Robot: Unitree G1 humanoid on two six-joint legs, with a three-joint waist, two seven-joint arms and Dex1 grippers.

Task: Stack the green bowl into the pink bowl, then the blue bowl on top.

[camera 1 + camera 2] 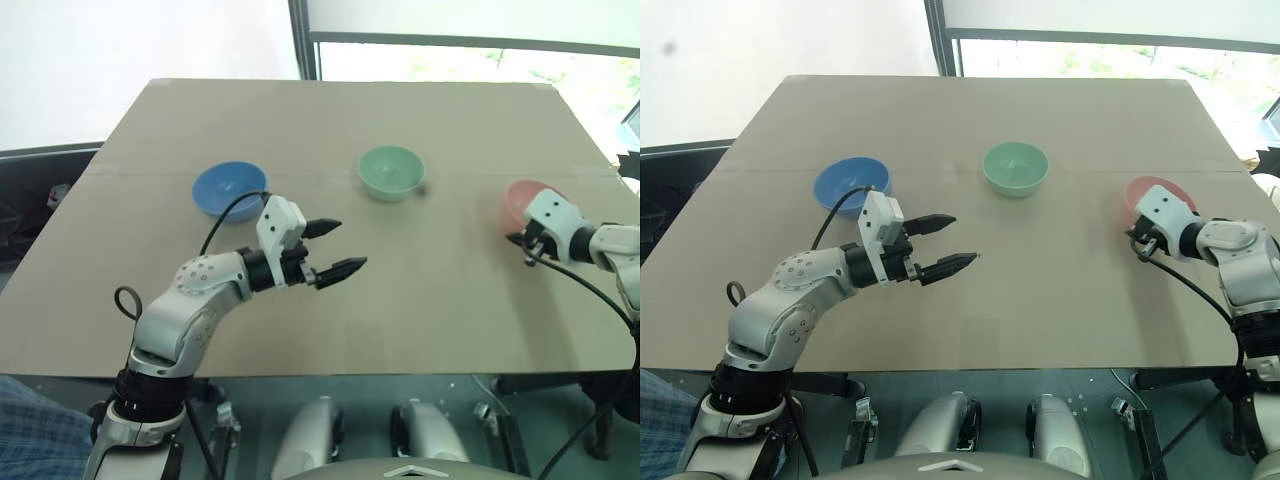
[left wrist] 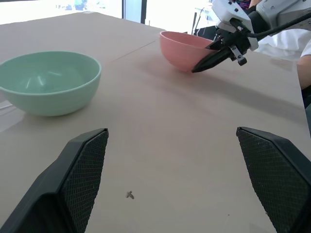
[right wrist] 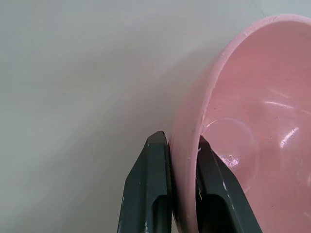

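Note:
The pink bowl (image 1: 522, 200) is at the table's right side, and my right gripper (image 3: 182, 145) is shut on its rim, one finger inside and one outside. It looks tilted and slightly raised off the table in the left wrist view, pink bowl (image 2: 183, 48). The green bowl (image 1: 390, 172) rests upright at the far centre. The blue bowl (image 1: 230, 189) sits at the far left. My left gripper (image 1: 335, 248) hangs open above the table's middle, empty, pointing right, nearer than the green bowl and between it and the blue bowl.
The brown table (image 1: 330, 300) has its front edge just below my arms. A window frame (image 1: 305, 40) stands behind the table's far edge.

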